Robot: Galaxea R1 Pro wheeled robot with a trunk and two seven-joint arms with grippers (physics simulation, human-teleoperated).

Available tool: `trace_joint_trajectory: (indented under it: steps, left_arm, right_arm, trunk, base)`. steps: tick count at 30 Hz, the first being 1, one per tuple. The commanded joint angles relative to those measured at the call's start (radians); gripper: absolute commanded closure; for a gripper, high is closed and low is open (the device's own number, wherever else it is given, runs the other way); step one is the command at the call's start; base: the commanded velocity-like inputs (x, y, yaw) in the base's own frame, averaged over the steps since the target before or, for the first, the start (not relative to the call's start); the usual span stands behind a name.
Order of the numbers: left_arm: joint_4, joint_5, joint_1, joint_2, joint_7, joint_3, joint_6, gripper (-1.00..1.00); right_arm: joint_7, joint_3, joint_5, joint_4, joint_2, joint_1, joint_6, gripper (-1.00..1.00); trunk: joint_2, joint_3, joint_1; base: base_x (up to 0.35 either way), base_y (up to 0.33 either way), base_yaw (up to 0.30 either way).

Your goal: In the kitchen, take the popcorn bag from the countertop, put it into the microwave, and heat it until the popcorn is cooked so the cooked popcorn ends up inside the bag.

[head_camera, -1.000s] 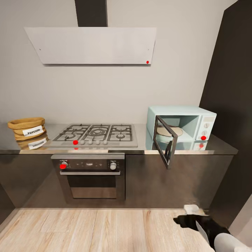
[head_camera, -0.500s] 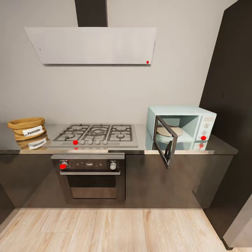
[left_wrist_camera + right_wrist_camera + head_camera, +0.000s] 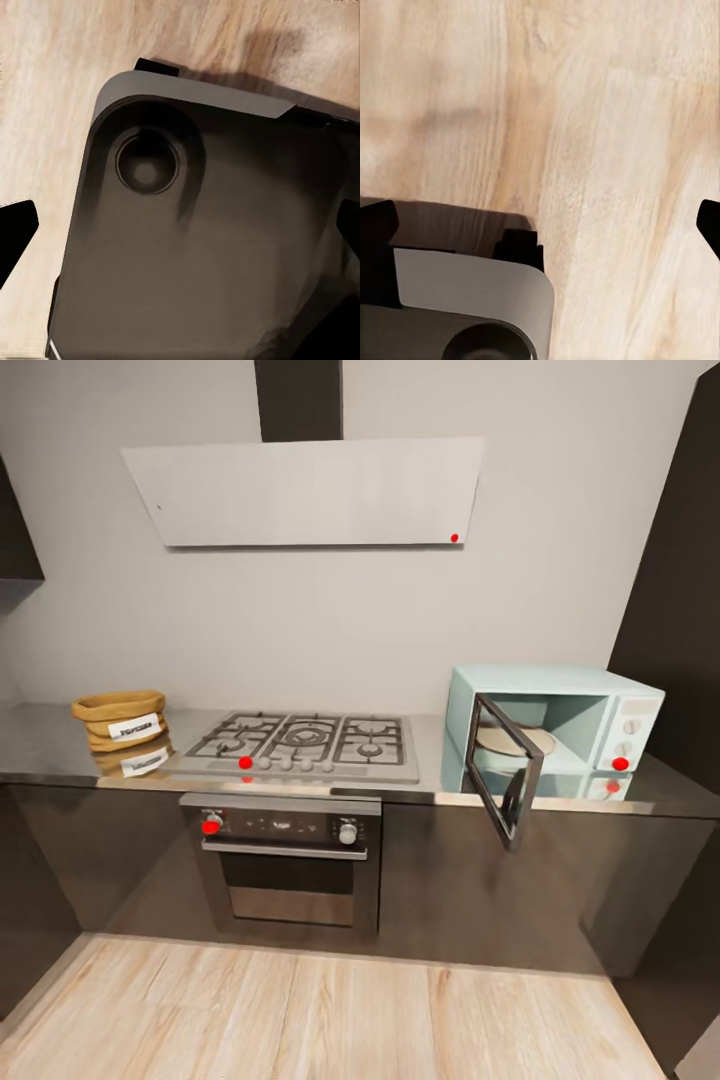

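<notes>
The popcorn bag (image 3: 120, 719), a tan sack with a rolled rim and a white label, stands upright at the left end of the countertop (image 3: 50, 748). At the right end is the mint-blue microwave (image 3: 600, 705). Its dark glass door (image 3: 506, 770) is swung open, and a round plate lies inside. Both arms hang low, away from the counter. My left gripper (image 3: 180, 232) is open over the robot's dark base. My right gripper (image 3: 544, 225) is open above the wood floor. Nothing is between the fingers of either.
A steel gas hob (image 3: 300, 744) lies between bag and microwave, with a black-and-steel oven (image 3: 285, 860) under it and a flat hood (image 3: 310, 490) above. Dark cabinets front the counter and a tall dark unit (image 3: 680, 610) flanks the right. Pale wood floor (image 3: 330, 1010) lies before the counter.
The whole head view has shifted, so the camera moved: the kitchen now sits further right in the picture. My right arm has dropped out of the head view's lower right corner.
</notes>
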Motion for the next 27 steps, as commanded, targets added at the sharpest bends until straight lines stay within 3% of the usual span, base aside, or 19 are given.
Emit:
trace_joint_trajectory:
  steps: [1,27]
  left_arm:
    - [0.0,0.011,0.0,0.0,0.0,0.001,-0.002,-1.0]
    - [-0.005,0.012,0.0,0.002,0.0,0.017,-0.002,-1.0]
  right_arm:
    - [0.002,-0.008,0.008,0.003,-0.001,-0.001,-0.003,-1.0]
    - [0.002,-0.013,0.002,0.003,0.001,0.034,0.035,-1.0]
  trunk:
    - [0.0,-0.001,0.0]
    - [0.0,-0.001,0.0]
  base:
    - [0.0,0.0,0.267]
    - [0.0,0.0,0.279]
